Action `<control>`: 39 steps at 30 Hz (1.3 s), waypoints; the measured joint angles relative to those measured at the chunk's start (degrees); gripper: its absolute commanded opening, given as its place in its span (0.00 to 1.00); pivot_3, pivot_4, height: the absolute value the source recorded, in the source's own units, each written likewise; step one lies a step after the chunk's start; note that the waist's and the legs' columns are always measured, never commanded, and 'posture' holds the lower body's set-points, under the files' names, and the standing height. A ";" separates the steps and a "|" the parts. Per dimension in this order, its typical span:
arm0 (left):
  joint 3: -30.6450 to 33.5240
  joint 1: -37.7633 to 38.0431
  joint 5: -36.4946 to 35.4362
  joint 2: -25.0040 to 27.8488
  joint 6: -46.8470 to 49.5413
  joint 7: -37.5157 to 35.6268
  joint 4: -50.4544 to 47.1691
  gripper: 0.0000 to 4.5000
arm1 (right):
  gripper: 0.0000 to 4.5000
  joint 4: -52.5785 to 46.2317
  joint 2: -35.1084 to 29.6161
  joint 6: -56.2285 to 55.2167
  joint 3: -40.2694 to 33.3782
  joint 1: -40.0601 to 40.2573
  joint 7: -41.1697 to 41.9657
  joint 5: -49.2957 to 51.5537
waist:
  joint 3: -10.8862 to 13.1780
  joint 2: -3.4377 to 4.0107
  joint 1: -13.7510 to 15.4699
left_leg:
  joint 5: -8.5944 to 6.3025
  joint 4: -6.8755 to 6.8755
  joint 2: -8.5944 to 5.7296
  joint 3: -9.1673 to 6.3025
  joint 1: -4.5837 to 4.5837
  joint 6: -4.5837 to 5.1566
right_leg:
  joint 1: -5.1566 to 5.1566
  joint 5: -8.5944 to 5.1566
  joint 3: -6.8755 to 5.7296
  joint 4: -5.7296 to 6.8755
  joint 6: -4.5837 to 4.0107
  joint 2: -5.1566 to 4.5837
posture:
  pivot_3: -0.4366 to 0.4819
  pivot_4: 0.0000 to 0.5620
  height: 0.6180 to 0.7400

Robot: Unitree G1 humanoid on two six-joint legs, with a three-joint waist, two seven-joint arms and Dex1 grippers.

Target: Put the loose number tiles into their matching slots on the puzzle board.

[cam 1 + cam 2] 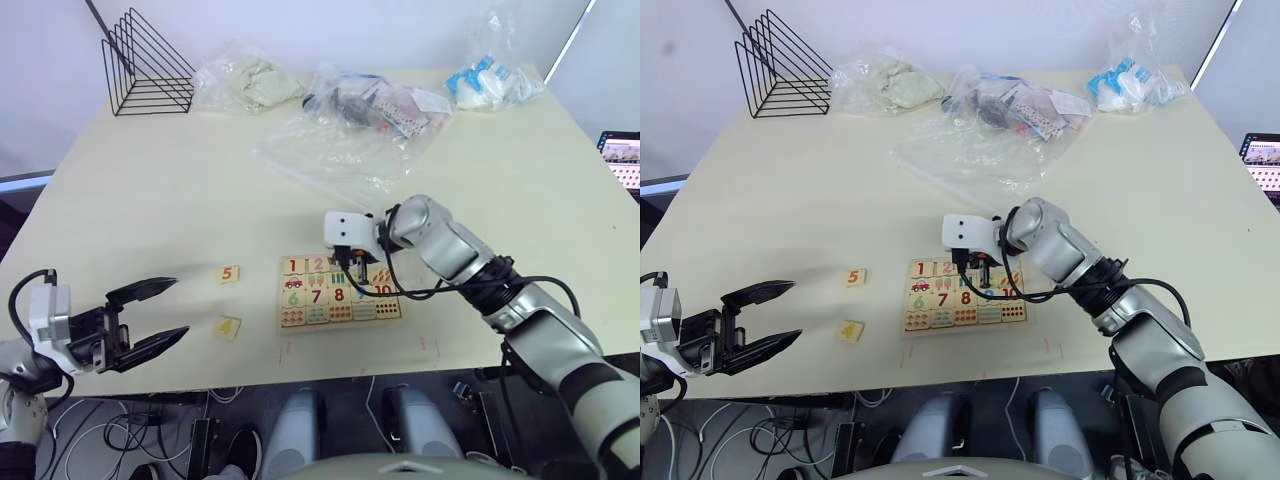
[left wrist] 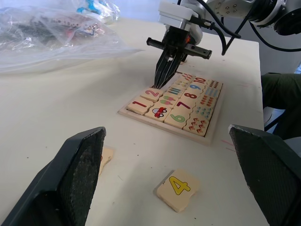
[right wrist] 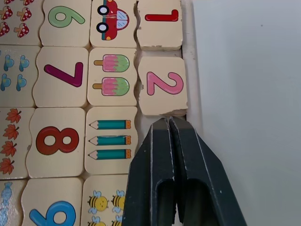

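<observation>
Left gripper [image 1: 165, 313], spread, sits nearest tiles 4 [image 1: 229, 326] and 5 [image 1: 229, 273]; right gripper [image 3: 170, 123], pressed together, apparently empty, over board [image 1: 340, 318].

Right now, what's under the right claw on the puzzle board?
The right claw, shut, points at the top-row slot next to the 2 tile on the puzzle board. Its fingers hide whatever sits there.
</observation>
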 measured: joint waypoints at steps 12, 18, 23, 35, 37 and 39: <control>0.00 0.06 0.00 0.00 0.00 0.00 0.00 1.00 | 0.01 0.48 0.73 -0.21 -0.68 0.44 -0.01 0.12 | 0.00 -0.01 0.00 | 0.00 0.01 0.00 -0.01 0.06 0.00 | 0.06 0.00 0.00 0.01 0.00 0.00 | 0.48 0.27 1.00; 0.00 0.05 0.00 0.00 0.01 0.00 0.00 1.00 | 0.01 0.46 0.88 0.00 -1.26 0.80 0.02 0.23 | 0.00 0.00 0.01 | 0.00 0.01 0.00 0.00 0.06 0.00 | 0.06 0.00 -0.01 0.01 0.00 0.00 | 0.48 0.27 1.00; 0.75 -0.23 0.99 -0.43 0.46 0.07 0.01 1.00 | 0.01 -2.12 -0.82 0.38 -4.41 3.95 -0.45 1.62 | 0.00 -0.01 0.18 | 0.00 0.01 -0.01 0.00 0.04 0.00 | 0.09 0.00 -0.03 -0.03 0.00 -0.02 | 0.48 0.27 1.00; 1.48 2.09 6.42 -1.22 4.40 6.09 -0.29 1.00 | 0.01 -14.78 -7.32 1.84 -18.13 15.63 -1.87 10.35 | 0.00 -0.02 0.18 | 0.00 0.02 0.01 0.00 0.08 0.00 | 0.17 0.00 -0.04 -0.06 0.01 -0.02 | 0.48 0.27 1.00; 1.54 2.14 6.71 -1.22 4.58 6.25 -0.28 1.00 | 0.01 -15.68 -7.57 1.70 -19.11 16.48 -2.17 10.91 | 0.00 -0.02 0.20 | 0.00 0.02 0.01 -0.01 0.09 0.00 | 0.18 0.00 -0.04 -0.05 0.01 -0.02 | 0.48 0.27 1.00; 1.69 2.40 7.46 -1.22 4.65 6.52 -0.15 1.00 | 0.01 -17.45 -8.47 1.20 -20.88 18.13 -2.81 12.14 | 0.00 -0.02 0.22 | 0.00 0.02 0.01 0.00 0.10 0.00 | 0.19 0.00 -0.05 -0.04 0.00 -0.01 | 0.48 0.27 1.00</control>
